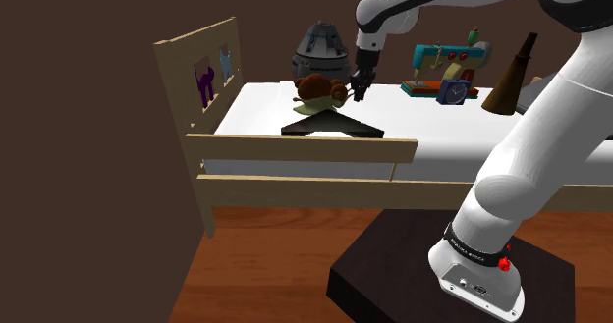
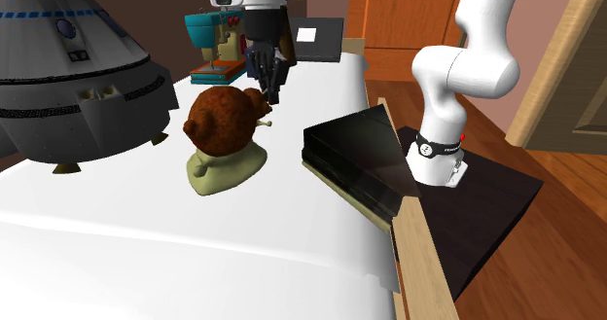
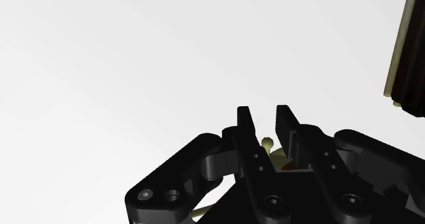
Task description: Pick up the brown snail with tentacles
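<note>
Bed [image 1: 444,127], shoulder view centre: snail [image 1: 317,93] on mattress; space capsule model [image 1: 322,46] behind; flat box [image 1: 332,126] before; sewing machine [image 1: 448,66] upper right.

The brown wall [image 1: 79,125] lies dim, while the white bed top [image 1: 432,130] glares bright.

Brown shell, pale olive body and tentacles: the snail [image 2: 226,122] against a plain white bed [image 2: 146,260]. The gripper [image 2: 267,87] is all black, the flat box [image 2: 355,158] dark with a pale edge. The capsule [image 2: 68,65] is grey with a blue band, the sewing machine [image 1: 447,61] teal on a red base.
</note>
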### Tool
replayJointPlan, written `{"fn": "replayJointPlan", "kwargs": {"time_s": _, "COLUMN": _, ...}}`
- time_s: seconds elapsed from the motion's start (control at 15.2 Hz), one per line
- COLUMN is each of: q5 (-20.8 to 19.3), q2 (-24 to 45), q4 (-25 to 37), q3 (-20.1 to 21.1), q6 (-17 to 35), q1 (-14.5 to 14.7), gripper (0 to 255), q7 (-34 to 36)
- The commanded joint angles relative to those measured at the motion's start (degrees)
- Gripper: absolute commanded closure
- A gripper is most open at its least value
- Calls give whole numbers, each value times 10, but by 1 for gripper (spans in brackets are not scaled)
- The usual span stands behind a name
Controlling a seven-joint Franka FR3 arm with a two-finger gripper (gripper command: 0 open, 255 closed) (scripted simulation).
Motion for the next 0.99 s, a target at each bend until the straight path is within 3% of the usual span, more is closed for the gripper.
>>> {"fn": "replayJointPlan", "kwargs": {"time_s": 0.0, "q5": -1, "q2": -4, "q4": 11, "q3": 0, "q6": -15, "q1": 0, "gripper": 255, "q7": 1}}
{"fn": "replayJointPlan", "kwargs": {"time_s": 0.92, "q5": -4, "q2": -13, "q4": 96, "q3": 3, "q6": -108, "q1": 1, "gripper": 255, "q7": 8}}
